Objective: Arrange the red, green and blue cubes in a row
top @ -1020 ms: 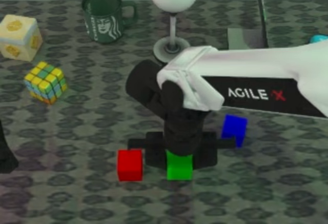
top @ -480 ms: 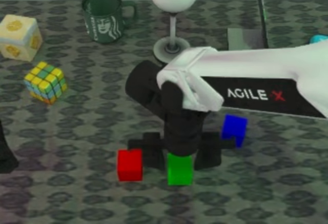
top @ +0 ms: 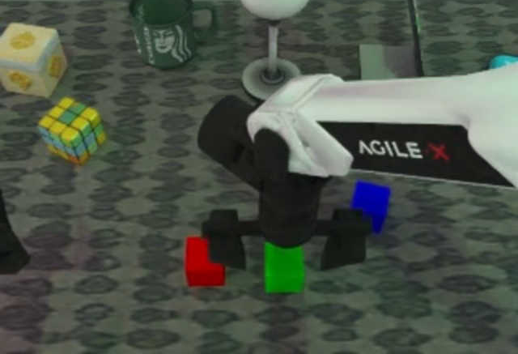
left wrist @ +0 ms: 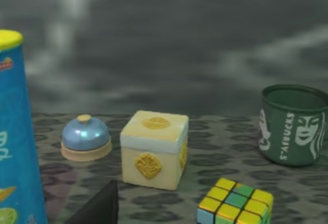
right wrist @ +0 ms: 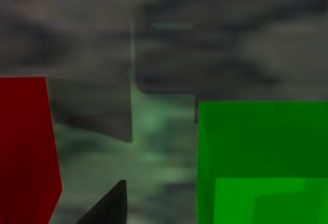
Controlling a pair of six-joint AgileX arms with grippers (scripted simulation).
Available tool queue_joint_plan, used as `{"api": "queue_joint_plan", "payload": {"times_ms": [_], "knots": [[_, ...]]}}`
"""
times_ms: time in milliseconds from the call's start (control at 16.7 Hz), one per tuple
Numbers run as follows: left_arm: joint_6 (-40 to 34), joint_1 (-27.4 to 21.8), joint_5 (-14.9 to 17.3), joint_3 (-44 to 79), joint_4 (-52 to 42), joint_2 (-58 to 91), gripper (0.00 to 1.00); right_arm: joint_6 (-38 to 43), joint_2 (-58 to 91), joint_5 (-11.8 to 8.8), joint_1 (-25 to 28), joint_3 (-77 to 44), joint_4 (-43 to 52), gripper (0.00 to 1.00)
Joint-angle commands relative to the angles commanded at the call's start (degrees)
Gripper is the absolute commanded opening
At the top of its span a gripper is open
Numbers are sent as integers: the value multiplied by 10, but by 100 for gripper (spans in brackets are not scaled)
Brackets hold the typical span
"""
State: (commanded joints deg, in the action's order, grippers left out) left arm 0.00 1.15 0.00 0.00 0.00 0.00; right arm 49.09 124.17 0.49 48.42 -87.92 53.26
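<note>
Now your right end effector (top: 285, 240) is straddling the green cube (top: 284, 267) wide open, gripping nothing; next you are needing the blue cube (top: 371, 202) beside it.

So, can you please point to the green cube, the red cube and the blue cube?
green cube (top: 284, 266), top view, on its top face.
red cube (top: 197, 266), top view, on its visible left part.
blue cube (top: 371, 201), top view, on its top face.

Right arm (top: 421, 103): glossy white shell, black side panel marked "AGILE X" in white with a red X, black cylindrical wrist housing, matte black blocky right gripper (top: 285, 240) on a crossbar; left arm (top: 8, 240) only a black sliver at the table's left edge.
</note>
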Motion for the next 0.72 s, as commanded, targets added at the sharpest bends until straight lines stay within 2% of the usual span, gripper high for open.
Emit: {"api": "queue_joint_plan", "payload": {"times_ms": [300,720], "knots": [[0,0,0,0,0,0,100,0,-3,0,0,-9,10,100],[0,0,0,0,0,0,100,-1,-42,0,4,-93,137,100]]}}
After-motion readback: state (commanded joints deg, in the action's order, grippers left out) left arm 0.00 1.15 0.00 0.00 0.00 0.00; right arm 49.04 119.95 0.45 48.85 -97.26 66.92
